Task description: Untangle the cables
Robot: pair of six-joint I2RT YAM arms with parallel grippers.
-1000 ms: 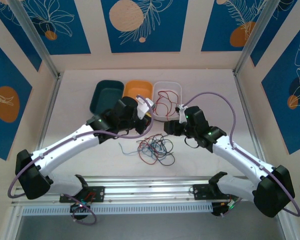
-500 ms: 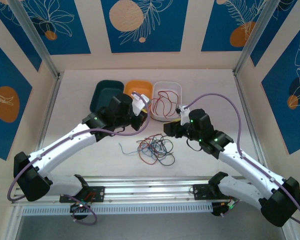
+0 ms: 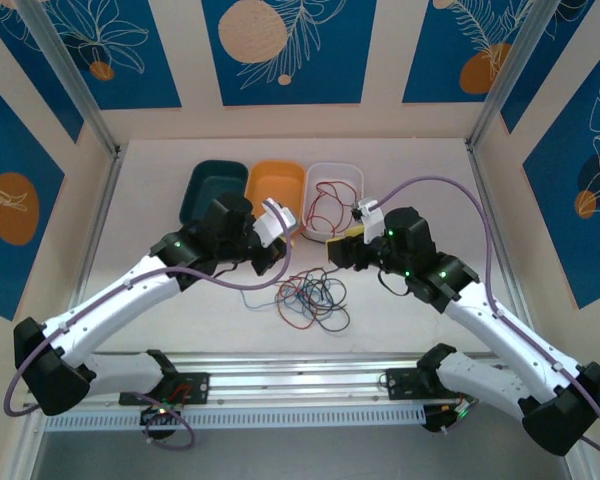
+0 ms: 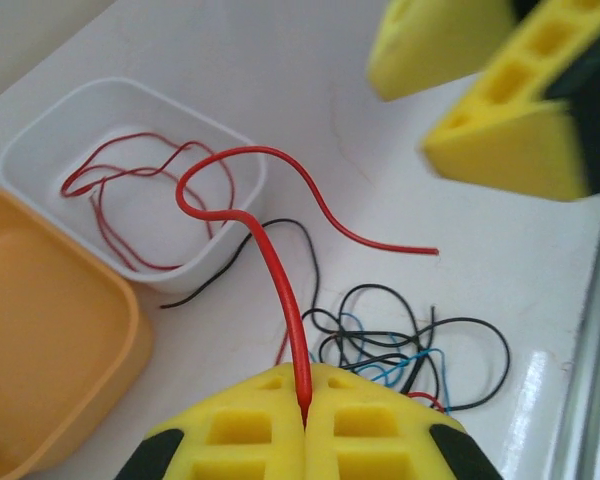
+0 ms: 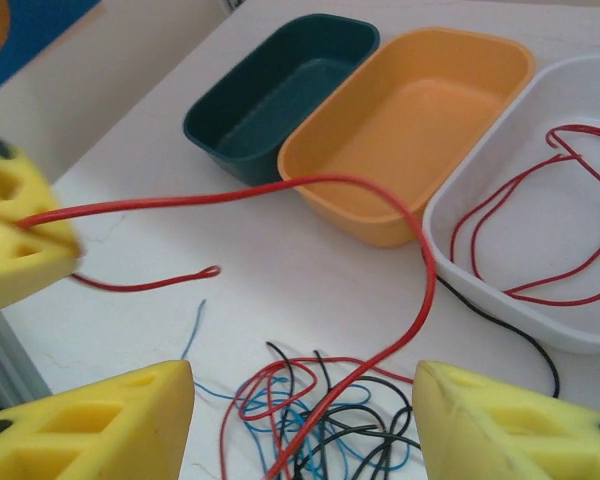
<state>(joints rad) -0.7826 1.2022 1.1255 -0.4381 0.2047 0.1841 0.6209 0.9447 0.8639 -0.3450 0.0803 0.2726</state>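
The cables lie as a loose tangle of red, black and blue strands in the middle of the table, seen close in the right wrist view as the tangle. My left gripper is shut on one red cable, which arcs up and away from the fingers. In the top view the left gripper hangs just left of the pile. My right gripper stands open above the tangle, and the lifted red cable runs between its fingers untouched. The right gripper sits at the pile's upper right.
Three trays stand in a row behind the pile: teal, orange and white. Red cable loops lie in the white tray. One black strand runs beside its rim. A metal rail crosses the near edge.
The left gripper has stayed in about the same place with the red cable in it. The right arm has raised its gripper a little, keeping it beside the pile.
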